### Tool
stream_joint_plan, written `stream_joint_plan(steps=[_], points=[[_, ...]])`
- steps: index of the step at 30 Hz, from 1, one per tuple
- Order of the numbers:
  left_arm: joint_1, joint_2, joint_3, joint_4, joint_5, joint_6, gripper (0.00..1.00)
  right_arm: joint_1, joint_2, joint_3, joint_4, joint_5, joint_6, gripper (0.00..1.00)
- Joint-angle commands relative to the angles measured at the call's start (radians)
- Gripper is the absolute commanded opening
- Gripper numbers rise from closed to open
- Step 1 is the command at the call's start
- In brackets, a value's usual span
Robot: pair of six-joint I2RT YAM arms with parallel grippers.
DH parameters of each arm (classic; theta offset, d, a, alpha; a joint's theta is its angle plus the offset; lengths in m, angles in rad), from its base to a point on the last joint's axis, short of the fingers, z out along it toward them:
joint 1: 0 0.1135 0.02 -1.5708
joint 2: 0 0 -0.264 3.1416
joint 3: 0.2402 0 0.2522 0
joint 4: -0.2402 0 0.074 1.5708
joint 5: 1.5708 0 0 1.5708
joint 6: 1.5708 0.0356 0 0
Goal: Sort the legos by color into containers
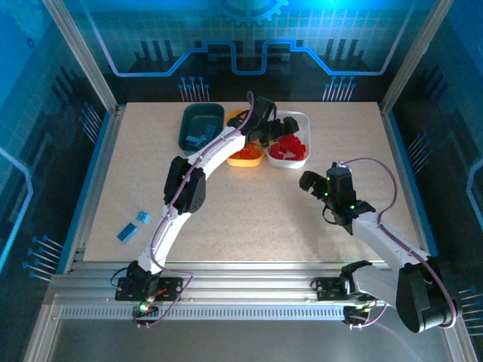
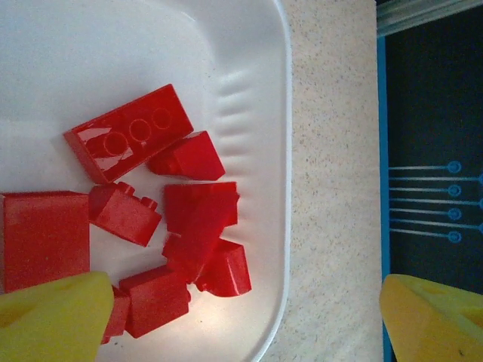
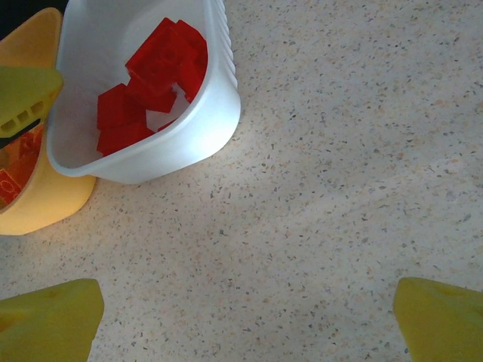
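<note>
Hovering over the rim of the white tray [image 2: 260, 90], the left gripper [image 2: 241, 317] gapes wide, empty; the right gripper [image 3: 249, 324], equally wide, overlooks open tabletop [image 3: 339, 151].

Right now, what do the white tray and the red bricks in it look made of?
The white tray looks like thin plastic, semi-gloss: rippled wall, soft glare. The red bricks look like hard moulded plastic, glossy: sharp highlights on the studs.

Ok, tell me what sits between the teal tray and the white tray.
The yellow-orange tray, partly under the left arm, as the top external view shows.
</note>
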Motion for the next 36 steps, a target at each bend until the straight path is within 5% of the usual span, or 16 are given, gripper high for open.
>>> stream_joint_plan(steps=[1,5,8,15,18,22,26,36], points=[[0.01,-0.213,-0.115,-0.006,0.022,0.083,0.94,-0.007,-0.012,-0.004,0.016,-0.021,0.003,1.0],[0.061,-0.552,-0.525,0.023,-0.099,0.031,0.94,0.014,-0.02,0.004,0.011,-0.015,-0.012,1.0],[0.203,-0.838,-0.93,0.024,-0.173,-0.165,0.94,0.039,-0.017,0.011,0.013,-0.007,-0.023,1.0],[0.745,-1.311,-1.56,-0.156,-0.188,-0.41,0.97,0.078,0.006,0.03,0.014,-0.009,-0.034,1.0],[0.884,-1.346,-1.62,-0.189,-0.139,-0.431,0.99,0.087,0.003,0.033,0.013,-0.008,-0.041,1.0],[0.951,-1.298,-1.604,-0.178,-0.149,-0.445,0.99,0.09,0.0,0.037,0.01,-0.008,-0.044,1.0],[0.978,-1.188,-1.504,-0.229,-0.223,-0.345,0.99,0.09,-0.012,0.038,0.004,-0.006,-0.047,1.0],[0.981,-1.033,-1.53,-0.159,-0.173,-0.285,0.89,0.09,-0.006,0.039,0.002,-0.005,-0.046,1.0]])
